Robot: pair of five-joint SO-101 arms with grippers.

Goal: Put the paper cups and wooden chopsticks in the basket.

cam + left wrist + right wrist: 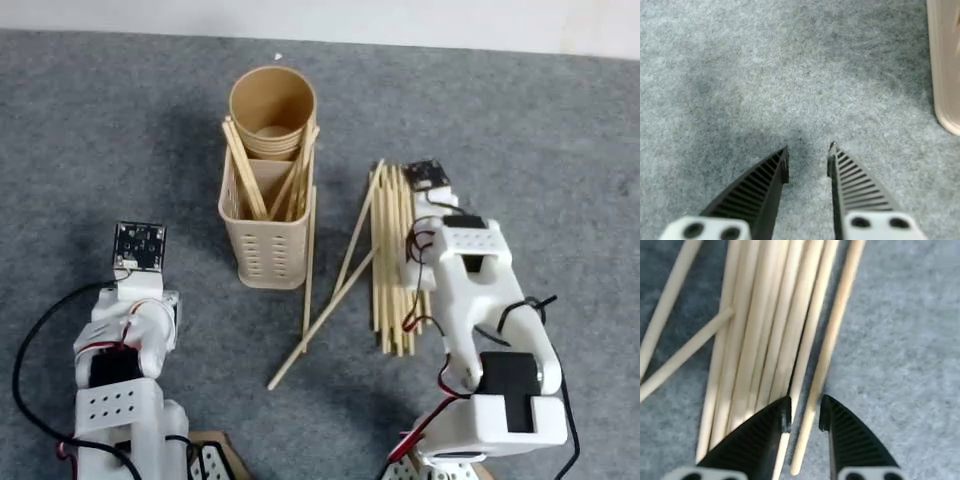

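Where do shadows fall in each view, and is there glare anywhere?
High view: even light, soft shadow on the carpet beside the basket, no glare. Left wrist view: a dim patch ahead of the left gripper. Right wrist view: thin shadows between the chopsticks.

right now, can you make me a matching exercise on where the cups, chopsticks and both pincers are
Things:
1. paper cups
2. chopstick pile
3. left pincer
4. right pincer

Places:
A. open over bare carpet, nothing between the tips
B. lying on the carpet beside the basket
C. stacked inside the basket
D. tips astride sticks at the pile's edge

Pairs: 1-C, 2-B, 3-A, 4-D
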